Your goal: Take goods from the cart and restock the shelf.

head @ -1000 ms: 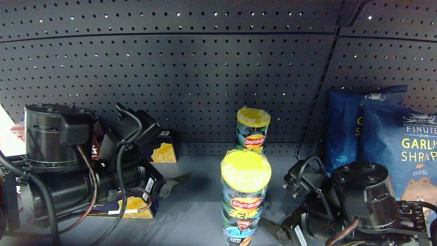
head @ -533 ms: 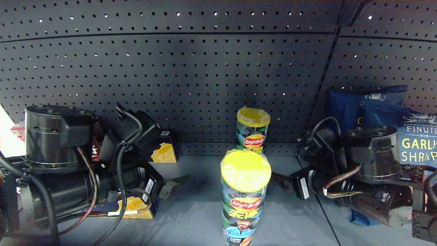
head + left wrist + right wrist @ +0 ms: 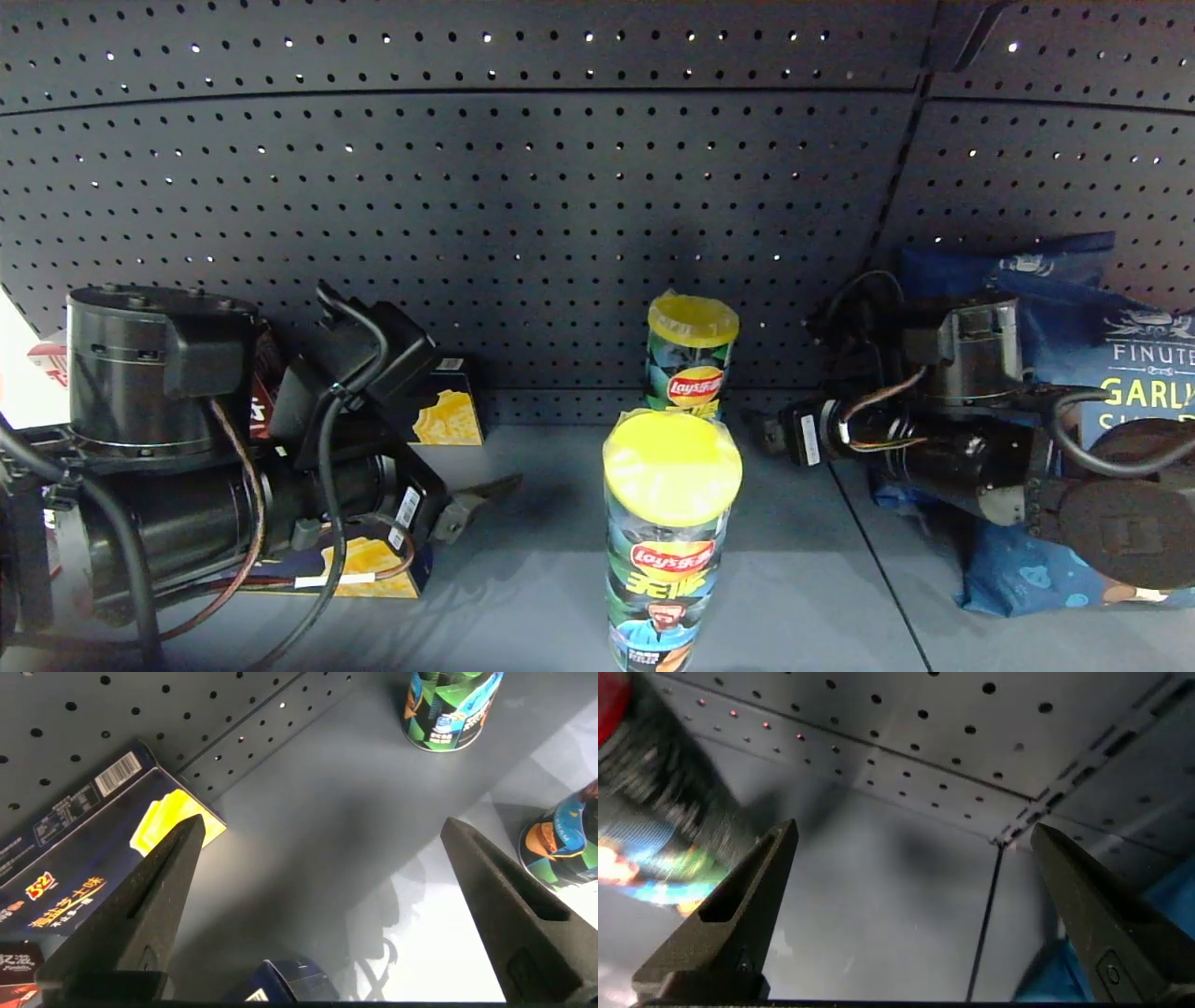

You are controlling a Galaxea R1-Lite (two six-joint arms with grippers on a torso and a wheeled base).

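A: Between left gripper [image 3: 320, 826] and right gripper [image 3: 913, 831], what stands?
B: Front chip can [image 3: 670, 541], upright on the shelf [image 3: 541, 579]. Rear chip can [image 3: 692, 359] is beside the right gripper. Both grippers are spread wide.

A shop: pegboard-backed shelf [image 3: 523, 569] stocked with 2 chip cans [image 3: 692, 359], snack bags [image 3: 1102, 373] and boxes [image 3: 446, 415].

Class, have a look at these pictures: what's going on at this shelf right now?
A two-armed robot is working at a shelf. Two yellow-lidded chip cans stand upright on it, the front can ahead of the rear can. Neither gripper holds anything: the left gripper is open above the shelf floor near the boxes, and the right gripper is open beside the rear can, its arm in front of the blue snack bags.
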